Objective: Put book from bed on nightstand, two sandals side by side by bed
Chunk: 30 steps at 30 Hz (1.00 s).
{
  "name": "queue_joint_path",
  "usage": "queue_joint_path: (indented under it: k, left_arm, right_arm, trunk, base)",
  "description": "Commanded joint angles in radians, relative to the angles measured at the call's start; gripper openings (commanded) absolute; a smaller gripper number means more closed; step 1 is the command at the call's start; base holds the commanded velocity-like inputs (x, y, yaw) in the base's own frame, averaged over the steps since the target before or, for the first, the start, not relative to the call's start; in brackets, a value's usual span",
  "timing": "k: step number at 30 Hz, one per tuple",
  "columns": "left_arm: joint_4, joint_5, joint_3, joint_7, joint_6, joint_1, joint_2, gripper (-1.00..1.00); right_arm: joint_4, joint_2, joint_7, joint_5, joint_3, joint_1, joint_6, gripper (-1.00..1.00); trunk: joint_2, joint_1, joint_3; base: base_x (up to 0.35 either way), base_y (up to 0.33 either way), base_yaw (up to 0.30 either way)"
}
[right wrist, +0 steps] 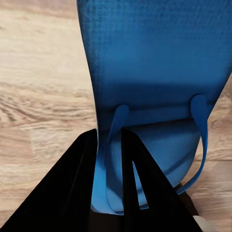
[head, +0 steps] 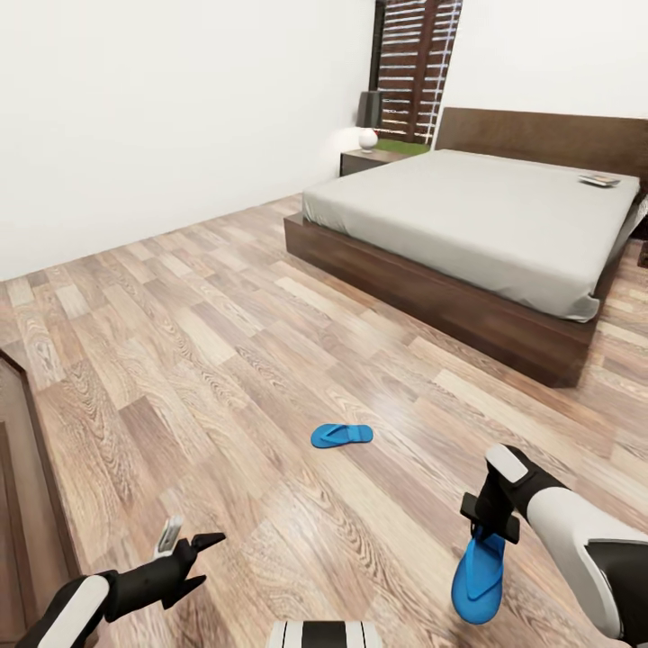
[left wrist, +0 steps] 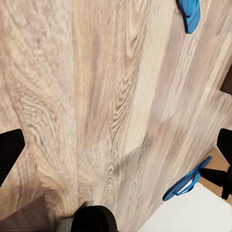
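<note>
Low at the left, the left end effector [head: 193,544] hangs over bare floor [head: 180,342] with its fingers apart and nothing between them. Ahead and right of it, one sandal [head: 342,436] lies flat on the planks, well apart from the bed [head: 468,216]. Further right, the right end effector [head: 493,526] is clamped on the second sandal [head: 479,576], which dangles toe-down above the floor; the right wrist view shows the fingers [right wrist: 79,179] pinching the strap near the sole's edge. At the far right, the book [head: 599,180] rests on the mattress by the headboard, and a nightstand [head: 367,160] stands beyond the bed's far corner.

The step in hand looks like carrying the held sandal to the bedside. To do it well, I would keep the pinch firm, since a strap grip lets the sole swing. Lower it until the sole lies flat before releasing, parallel to the bed frame. Leave room just beside it for its mate, pointing the same way.
</note>
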Motion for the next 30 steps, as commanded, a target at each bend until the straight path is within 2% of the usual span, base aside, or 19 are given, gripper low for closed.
queue_joint_path:
  k: [1, 5, 12, 19, 30]
  left_arm:
    - [0.000, -0.005, 0.001, -0.004, 0.006, 0.000, -0.001, 1.00]
    - [0.000, -0.009, -0.002, -0.005, 0.005, 0.000, -0.002, 1.00]
    - [0.000, -0.009, -0.004, -0.006, 0.004, -0.001, -0.003, 1.00]
    - [0.000, -0.009, -0.004, -0.006, 0.003, -0.001, -0.003, 1.00]
    - [0.000, -0.010, -0.004, -0.006, 0.002, 0.000, -0.003, 1.00]
  right_arm:
    - [0.007, -0.001, -0.003, -0.013, 0.004, 0.000, -0.003, -1.00]
    - [0.049, -0.002, 0.023, -0.012, 0.004, -0.001, -0.037, -1.00]
    - [0.148, -0.007, 0.069, -0.010, 0.004, -0.001, -0.158, -1.00]
    - [0.187, -0.010, 0.117, -0.008, 0.004, 0.006, -0.249, -1.00]
    - [0.192, -0.009, 0.128, -0.004, 0.005, 0.010, -0.268, -1.00]
  trunk:
    - [0.000, -0.001, 0.003]
    - [0.001, -0.002, 0.019]
    - [0.003, -0.006, 0.046]
    - [0.004, -0.009, 0.073]
    - [0.007, -0.014, 0.115]
  base:
    - [0.000, 0.000, 0.000]
    - [0.000, 0.000, 0.000]
    - [0.000, 0.000, 0.000]
    - [0.000, 0.000, 0.000]
    - [0.000, 0.000, 0.000]
